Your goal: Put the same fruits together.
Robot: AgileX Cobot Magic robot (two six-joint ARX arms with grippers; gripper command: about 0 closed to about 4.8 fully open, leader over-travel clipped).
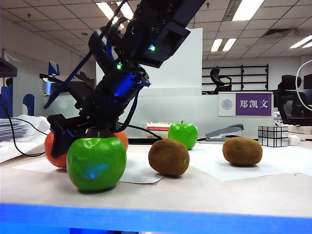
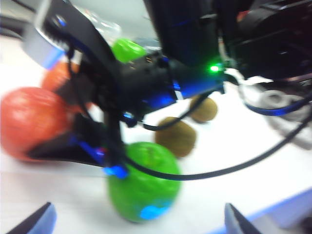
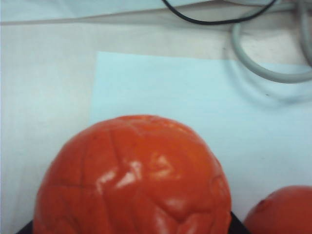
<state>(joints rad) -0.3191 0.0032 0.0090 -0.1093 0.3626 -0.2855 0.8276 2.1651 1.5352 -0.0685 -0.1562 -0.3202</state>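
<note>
Care is helping here: right gripper (image 1: 68,139) is clamping the dimpled orange-red orange (image 3: 134,180) beside the glossy green apple (image 1: 96,162); left gripper (image 2: 136,222), apart, is hanging above.

You are working in an open-plan office under a grid ceiling (image 1: 58,34) with recessed fluorescent panels (image 1: 246,9) lit. Behind your pale worktop (image 1: 204,192) stands a white partition (image 1: 180,105) carrying a purple and white nameplate (image 1: 245,104), and beyond it you have a dark shelving rack (image 1: 236,78) and black office chairs (image 1: 218,78). At the far left, you have a monitor (image 1: 53,68) on a neighbouring desk against the plain wall.
</note>
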